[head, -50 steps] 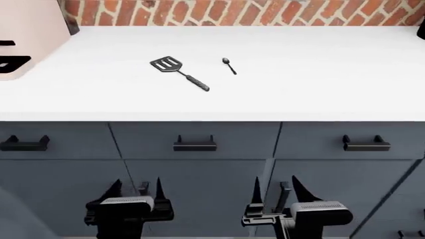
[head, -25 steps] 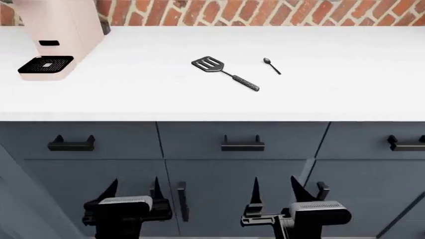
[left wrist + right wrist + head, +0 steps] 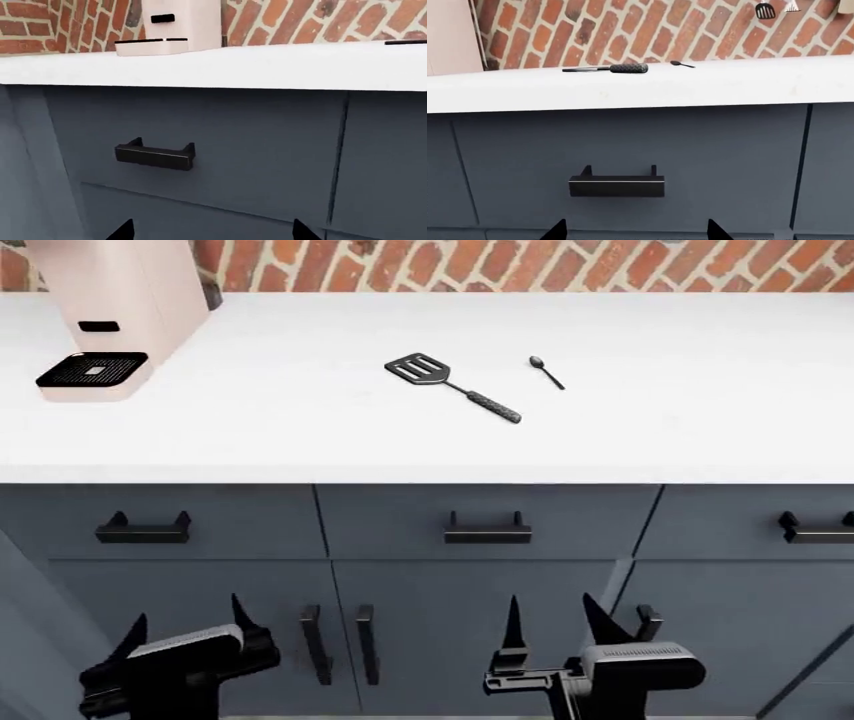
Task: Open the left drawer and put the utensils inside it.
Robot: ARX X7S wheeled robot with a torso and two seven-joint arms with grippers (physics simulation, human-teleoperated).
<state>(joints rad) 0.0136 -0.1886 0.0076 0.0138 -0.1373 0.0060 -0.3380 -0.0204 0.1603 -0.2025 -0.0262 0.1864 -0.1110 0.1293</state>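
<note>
Both grippers hang low by the cabinet doors, left (image 3: 180,630) and right (image 3: 550,615), jaws spread, holding nothing. Left drawer (image 3: 154,520) is closed; spatula (image 3: 451,386) and spoon (image 3: 546,371) lie on the counter (image 3: 267,430), near each other, not touching.

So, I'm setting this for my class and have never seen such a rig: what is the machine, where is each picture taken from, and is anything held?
It is a simulated two-armed robot facing a kitchen counter. The head view looks down from its head: the left end effector and right end effector are both open and hold nothing. On the counter lie a spatula, a teaspoon and a pink appliance. Below are closed slate-blue drawers. The other two pictures come from cameras near each end effector: the left one faces the left drawer and its handle, the right one the middle drawer.
</note>
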